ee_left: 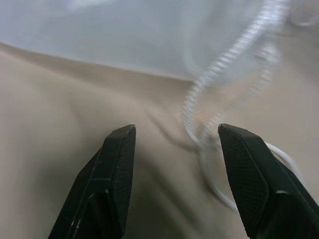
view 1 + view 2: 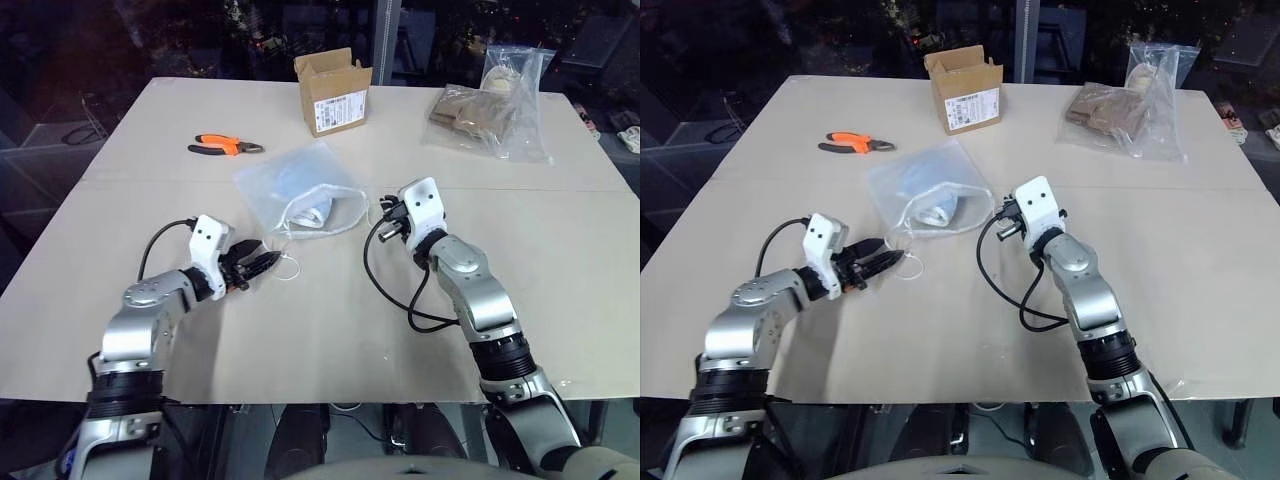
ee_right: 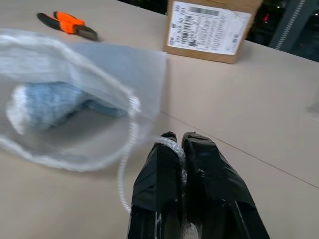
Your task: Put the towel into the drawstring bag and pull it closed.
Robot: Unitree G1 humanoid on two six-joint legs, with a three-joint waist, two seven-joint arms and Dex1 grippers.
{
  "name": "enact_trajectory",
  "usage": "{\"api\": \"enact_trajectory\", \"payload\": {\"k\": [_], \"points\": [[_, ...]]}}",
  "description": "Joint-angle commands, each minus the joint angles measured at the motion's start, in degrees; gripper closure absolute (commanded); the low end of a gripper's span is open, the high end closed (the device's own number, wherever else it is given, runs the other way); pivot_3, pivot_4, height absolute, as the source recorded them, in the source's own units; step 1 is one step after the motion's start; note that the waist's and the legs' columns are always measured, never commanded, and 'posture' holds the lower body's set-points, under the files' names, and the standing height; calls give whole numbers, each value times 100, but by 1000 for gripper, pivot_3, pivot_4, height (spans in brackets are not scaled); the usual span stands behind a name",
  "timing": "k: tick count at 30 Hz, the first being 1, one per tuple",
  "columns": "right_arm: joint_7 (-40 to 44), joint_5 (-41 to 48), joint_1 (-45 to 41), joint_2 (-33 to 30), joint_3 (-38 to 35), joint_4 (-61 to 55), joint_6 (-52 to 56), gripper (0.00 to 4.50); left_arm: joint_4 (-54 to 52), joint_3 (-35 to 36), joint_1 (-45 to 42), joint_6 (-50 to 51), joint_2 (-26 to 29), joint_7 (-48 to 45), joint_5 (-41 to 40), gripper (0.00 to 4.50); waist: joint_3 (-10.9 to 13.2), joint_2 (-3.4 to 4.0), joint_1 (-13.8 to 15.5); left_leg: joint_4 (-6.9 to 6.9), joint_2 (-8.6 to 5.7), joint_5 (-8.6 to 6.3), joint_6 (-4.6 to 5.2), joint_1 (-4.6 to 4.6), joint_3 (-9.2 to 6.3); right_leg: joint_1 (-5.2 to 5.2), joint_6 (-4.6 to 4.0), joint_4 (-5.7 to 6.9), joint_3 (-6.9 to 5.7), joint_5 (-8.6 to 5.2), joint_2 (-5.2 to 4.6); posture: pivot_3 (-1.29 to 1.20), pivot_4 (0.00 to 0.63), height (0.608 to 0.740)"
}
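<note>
Your only readable surface is the white printed label [image 3: 208, 27] on the cardboard box [image 2: 333, 92] at the far side of the table [image 2: 300, 340]; it carries a barcode and lines of small print, but you cannot make out the words. The pliers [image 2: 225, 146] with orange handles and the clear plastic bag [image 2: 497, 105] of brown items show no writing you can read.

Your left arm lies low over the table with its wrist camera up, and the left gripper [image 2: 262, 263] points toward the middle of the table, fingers [image 1: 115, 164] spread apart with the white cord [image 1: 219, 79] between their tips (its loop runs on past the right-hand finger). Your right arm reaches forward with the forearm angled inward, and the right gripper [image 3: 175, 142] is pressed together, pinching the cord at the bag's mouth.

The drawstring bag [image 2: 290, 180] lies flat on the table between the two grippers and the box, its mouth facing you and not drawn tight. The towel [image 3: 47, 102] sits inside it, light blue through the thin fabric.
</note>
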Motion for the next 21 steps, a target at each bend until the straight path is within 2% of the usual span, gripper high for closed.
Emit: {"api": "enact_trajectory", "payload": {"k": [1, 2, 6, 9, 11, 14, 18, 21], "points": [[-24, 74, -45, -29, -89, -363, 40, 4500, 144, -58, -199, -382, -135, 292, 174, 2334, 0, 0, 2, -6, 0, 0, 0, 1, -1, -2, 0, 2, 0, 0, 1, 0, 150, 740], [-27, 78, -41, -40, -100, -378, 53, 4500, 172, -60, -232, -399, -198, 341, 156, 2580, 0, 0, 5, -9, 0, 0, -1, 2, -2, -2, 0, 2, -2, 0, 2, 0, 150, 740], [-85, 71, -51, -92, -197, -461, 66, 4500, 108, 109, -261, -606, -525, 781, 144, 4466, 0, 0, 7, -9, -1, -1, -1, -4, 1, -2, 1, -5, -2, 0, -1, 0, 150, 740], [-151, 110, -238, -175, -409, -524, -61, 4500, 90, 507, -435, -1278, -565, 1296, 251, 4466, 0, 0, 10, -7, -2, -1, -1, -4, 5, -2, 1, -7, 1, 0, -3, 0, 150, 740], [-186, 240, -514, -241, -665, -622, -151, 4500, 262, 736, -706, -2045, -338, 1720, 574, 4466, 3, -1, 14, -7, -2, -1, -1, -5, 0, -3, 1, -5, -2, 0, -2, 0, 150, 740], [26, 634, -1159, -470, -1057, -853, -167, 4500, 840, 966, -1565, -2836, 184, 2318, 992, 4466, 10, -2, 21, -3, -2, 2, -2, -5, -5, -4, 0, 0, -5, 1, 0, 0, 150, 740], [16, 716, -2060, -983, -1419, -865, -71, 4500, 1747, 948, -2807, -3139, 660, 2676, 1207, 4466, 7, -3, 42, -1, -6, 2, -3, -4, -3, 0, 1, -3, -7, 2, -2, 0, 150, 740], [-80, 605, -2461, -1374, -1560, -727, -57, 4500, 2328, 806, -3364, -3221, 815, 2682, 1321, 4466, 2, -2, 57, -5, -12, 1, -4, -4, 8, 3, 4, -11, -8, 0, -12, 0, 150, 740]]}}
